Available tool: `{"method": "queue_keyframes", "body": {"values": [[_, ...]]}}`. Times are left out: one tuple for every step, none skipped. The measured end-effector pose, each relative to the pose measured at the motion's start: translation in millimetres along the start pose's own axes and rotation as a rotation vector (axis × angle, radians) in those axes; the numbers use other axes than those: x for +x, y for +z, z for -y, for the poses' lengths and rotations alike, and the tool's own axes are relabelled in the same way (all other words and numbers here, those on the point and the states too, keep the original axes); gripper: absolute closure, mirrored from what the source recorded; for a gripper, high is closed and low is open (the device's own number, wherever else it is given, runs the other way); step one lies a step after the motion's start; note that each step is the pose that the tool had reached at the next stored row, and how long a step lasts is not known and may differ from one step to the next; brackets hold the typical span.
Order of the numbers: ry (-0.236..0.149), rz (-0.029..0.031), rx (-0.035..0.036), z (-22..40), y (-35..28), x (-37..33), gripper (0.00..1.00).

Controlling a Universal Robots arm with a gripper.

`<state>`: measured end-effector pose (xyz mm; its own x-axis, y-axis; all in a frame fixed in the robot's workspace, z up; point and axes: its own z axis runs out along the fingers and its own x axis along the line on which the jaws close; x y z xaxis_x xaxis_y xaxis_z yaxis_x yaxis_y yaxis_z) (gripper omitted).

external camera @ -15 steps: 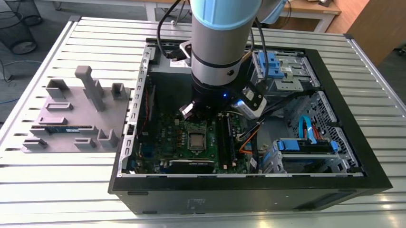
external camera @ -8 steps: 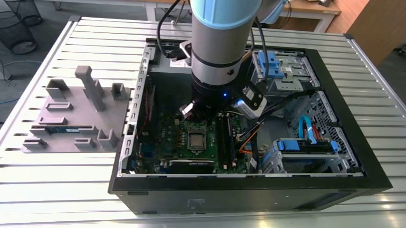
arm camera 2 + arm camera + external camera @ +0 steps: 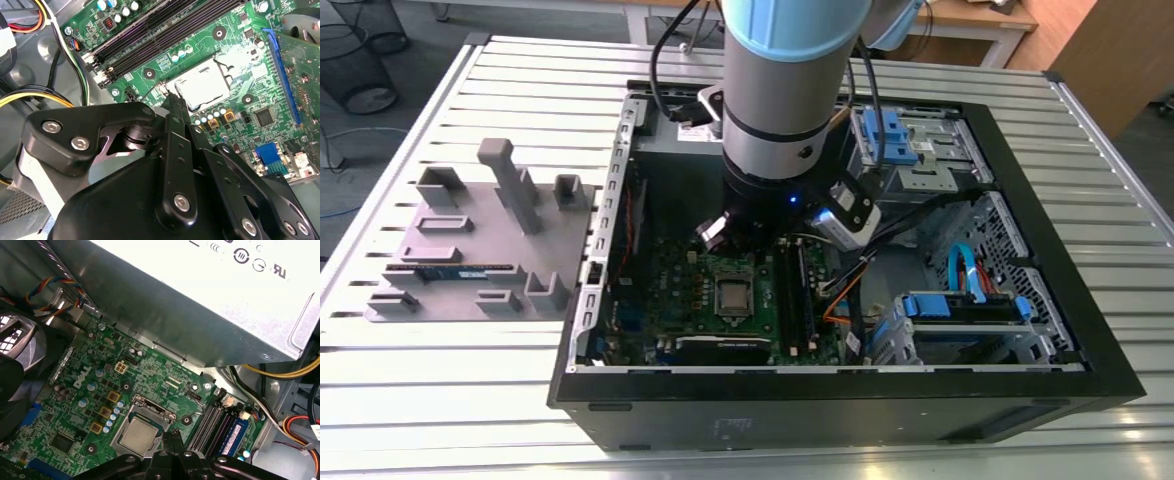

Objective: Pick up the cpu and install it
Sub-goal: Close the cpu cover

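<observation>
The cpu [image 3: 137,435] lies flat in its socket on the green motherboard [image 3: 75,405], silvery top up; it also shows in the second wrist view [image 3: 202,88] and in the exterior view [image 3: 734,293]. My gripper [image 3: 173,436] hangs just above the board at the socket's edge, next to the cpu, on the side toward the memory slots. Its black fingers [image 3: 172,107] are pressed together with nothing between them. In the exterior view the arm [image 3: 781,120] reaches down into the open computer case [image 3: 1041,380].
A grey power supply box [image 3: 225,290] overhangs the board close to the gripper. Memory slots [image 3: 210,422] and loose cables [image 3: 295,427] lie beside the socket. Blue drive bays [image 3: 961,310] stand on the exterior view's right. A grey fixture plate [image 3: 480,250] with a memory stick [image 3: 454,270] sits outside the case.
</observation>
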<state>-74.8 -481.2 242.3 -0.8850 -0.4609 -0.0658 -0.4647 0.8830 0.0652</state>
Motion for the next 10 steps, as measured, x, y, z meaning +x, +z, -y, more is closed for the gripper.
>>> {"method": "queue_keyframes", "body": {"values": [[0.0, -0.0004, -0.0003, 0.0, 0.0, 0.0, 0.89], [0.0, -0.0008, -0.0005, 0.0, 0.0, 0.0, 0.89], [0.0, -0.0013, -0.0008, 0.0, 0.0, 0.0, 0.89], [0.0, -0.0014, -0.0008, 0.0, 0.1, 0.0, 0.89], [0.0, -0.0012, -0.0009, 0.0, 0.2, 0.1, 0.89], [0.0, -0.0012, -0.0009, 0.0, 0.3, 0.2, 0.89], [0.0, -0.0013, -0.0009, -0.1, 0.3, 0.4, 0.89], [0.0, -0.0013, -0.0009, -0.2, 0.4, 0.7, 0.89], [0.0, -0.0013, -0.0009, -0.1, 0.6, 0.9, 0.89], [0.0, -0.0013, -0.0009, 0.0, 0.7, 1.2, 0.89]]}}
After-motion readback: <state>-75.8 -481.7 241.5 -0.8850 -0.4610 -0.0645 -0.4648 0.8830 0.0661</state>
